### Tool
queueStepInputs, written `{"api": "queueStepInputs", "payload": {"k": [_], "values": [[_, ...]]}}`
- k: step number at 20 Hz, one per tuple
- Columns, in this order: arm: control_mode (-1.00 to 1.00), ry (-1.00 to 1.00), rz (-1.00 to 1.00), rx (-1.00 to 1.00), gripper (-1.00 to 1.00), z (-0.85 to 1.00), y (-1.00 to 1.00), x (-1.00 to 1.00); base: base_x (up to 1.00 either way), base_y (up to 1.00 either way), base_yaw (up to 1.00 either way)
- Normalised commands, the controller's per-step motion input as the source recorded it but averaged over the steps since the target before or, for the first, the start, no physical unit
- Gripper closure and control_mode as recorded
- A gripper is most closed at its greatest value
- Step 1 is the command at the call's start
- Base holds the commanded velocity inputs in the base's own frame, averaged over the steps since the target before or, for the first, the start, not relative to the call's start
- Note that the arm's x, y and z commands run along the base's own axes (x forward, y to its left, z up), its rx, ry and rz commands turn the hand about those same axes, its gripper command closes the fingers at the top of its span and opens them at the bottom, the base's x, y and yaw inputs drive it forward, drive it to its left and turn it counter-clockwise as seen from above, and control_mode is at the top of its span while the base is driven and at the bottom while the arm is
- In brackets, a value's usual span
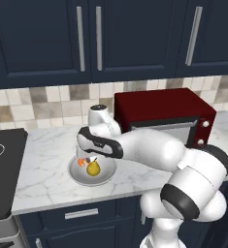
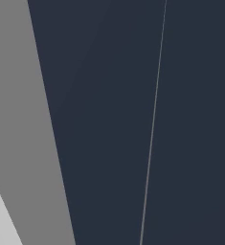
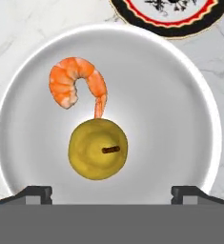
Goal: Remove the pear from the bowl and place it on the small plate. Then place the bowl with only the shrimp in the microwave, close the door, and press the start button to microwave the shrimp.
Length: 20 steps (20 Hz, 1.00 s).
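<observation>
While we hover over the bowl (image 3: 180, 95), gripper (image 3: 111, 193) jaws spread wide, nothing pinched. Pear (image 3: 98, 148) sits mid-bowl touching shrimp (image 3: 75, 86); small plate (image 3: 170, 21) just beside bowl.

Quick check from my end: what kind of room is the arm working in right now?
A home-style kitchen, by the look of it: navy cabinets above a marble counter, a tiled backsplash, a dark red countertop oven, and a stove edge at left.
</observation>
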Motion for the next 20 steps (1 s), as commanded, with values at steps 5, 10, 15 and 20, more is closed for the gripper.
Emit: {"api": "queueStepInputs", "payload": {"k": [5, 10, 15, 20], "values": [[-1.00, 0.05, 0.04, -0.03, -1.00, -0.47, 0.13, 0.24, 0.00, 0.00, 0.00], [-1.00, 0.09, 0.05, -0.01, -1.00, -0.41, 0.05, 0.08, 0.00, 0.00, 0.00], [-1.00, 0.02, 0.03, 0.00, -1.00, -0.24, 0.01, 0.00, 0.00, 0.00, 0.00], [-1.00, 0.00, 0.00, -0.01, 1.00, -0.20, 0.01, -0.07, 0.00, 0.00, 0.00]]}}
